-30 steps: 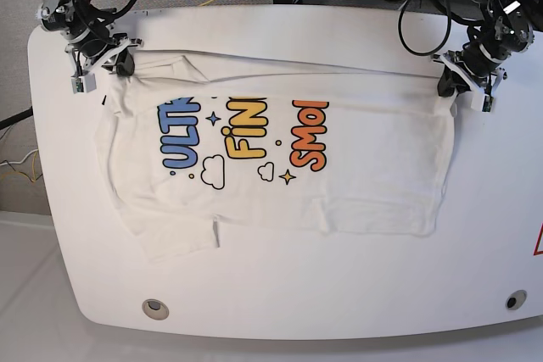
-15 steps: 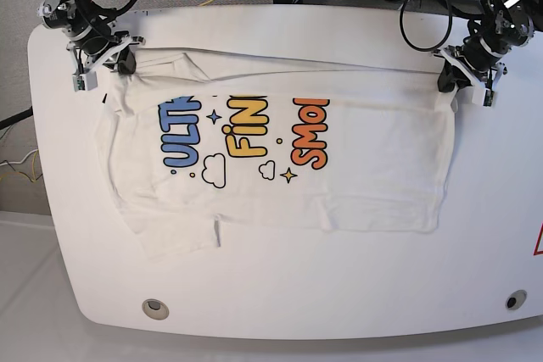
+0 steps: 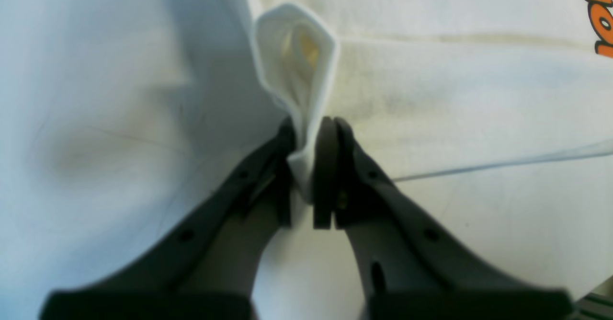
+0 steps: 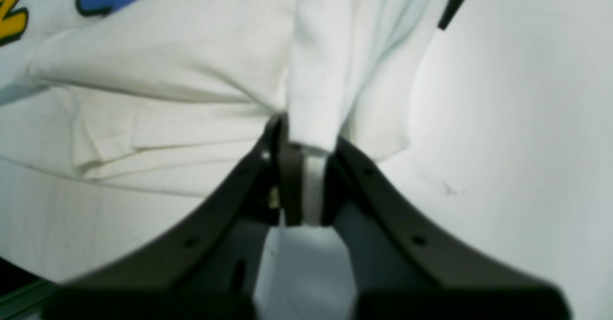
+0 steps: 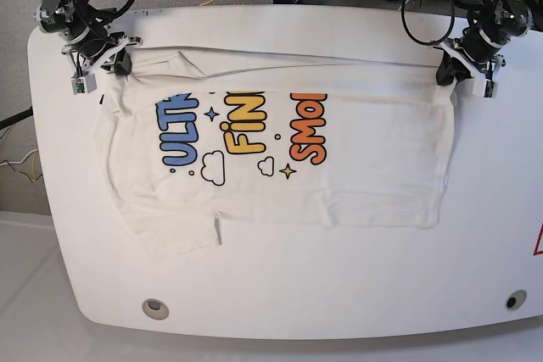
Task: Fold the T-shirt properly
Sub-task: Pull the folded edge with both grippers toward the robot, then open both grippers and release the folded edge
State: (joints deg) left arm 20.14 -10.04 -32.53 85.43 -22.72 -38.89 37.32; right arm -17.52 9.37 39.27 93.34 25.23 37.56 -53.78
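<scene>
Left wrist view
Left claw (image 3: 306,166): clenched on a pinch of white cloth, which stands up in a small loop just past the fingertips.
Shirt (image 3: 455,95): lies flat to the right of the pinch; a scrap of orange lettering shows at the far right edge.
Table (image 3: 86,119): bare white surface to the left of the claw.

Right wrist view
Right claw (image 4: 306,181): clenched on a bunched fold of the shirt (image 4: 167,66), the cloth drawn up between the fingers.
Print: blue and yellow letters at the upper left.
Layers: folded edges stacked at the left of the claw, so more than one layer lies there.
Black tag (image 4: 455,4): shows at the cloth's edge, upper right.

Base view
Shirt (image 5: 365,167): spread sideways across the middle of the table (image 5: 339,286), print up, with the far edge doubled over toward the near side so the tops of the words are hidden.
Right claw (image 5: 114,64): at the shirt's far left corner, gripping it.
Left claw (image 5: 450,74): at the shirt's far right corner, gripping it.
Sleeve (image 5: 174,239): sticks out at the near left, not yet tucked in.

Step in hand: judged to be the lengthwise fold, both claws carrying the far edge.
Next move calls for: letting go of both corners where they are.
Risk: uneven release would skew the fold.
</scene>
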